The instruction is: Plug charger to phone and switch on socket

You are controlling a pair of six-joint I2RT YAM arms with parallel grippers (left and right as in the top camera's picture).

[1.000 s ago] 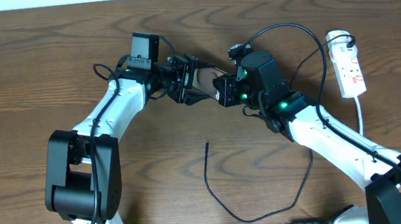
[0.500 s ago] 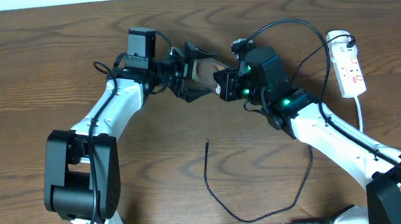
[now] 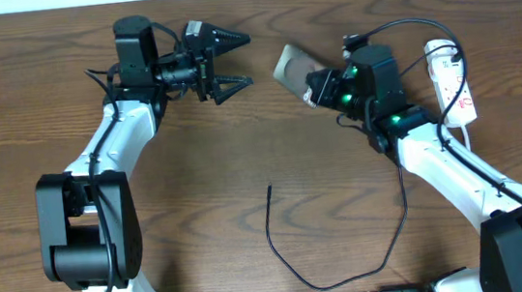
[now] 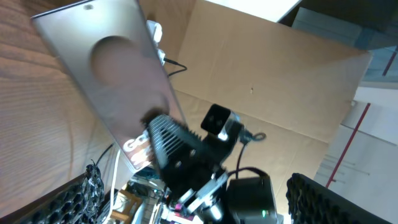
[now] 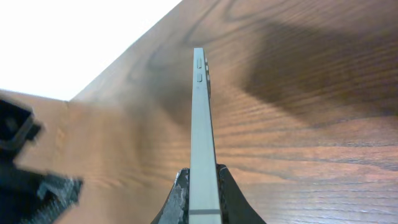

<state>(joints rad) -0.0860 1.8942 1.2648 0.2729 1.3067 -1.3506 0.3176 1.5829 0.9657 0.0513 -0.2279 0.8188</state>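
Well, overhead, the flat silver rectangular phone (image 3: 291, 65) is held tilted at upper centre, its lower end pinched by the right gripper (image 3: 316, 89). The left gripper (image 3: 248, 59) points right and gapes wide, well apart from the phone across the brown wooden table (image 3: 35, 121). The thin black charger cable (image 3: 272, 232) lies loose at lower centre, and the white elongated socket (image 3: 455, 82) is at the right edge. The left wrist view faces the phone's back. The right wrist view shows it edge-on between clamped fingers (image 5: 177, 199).
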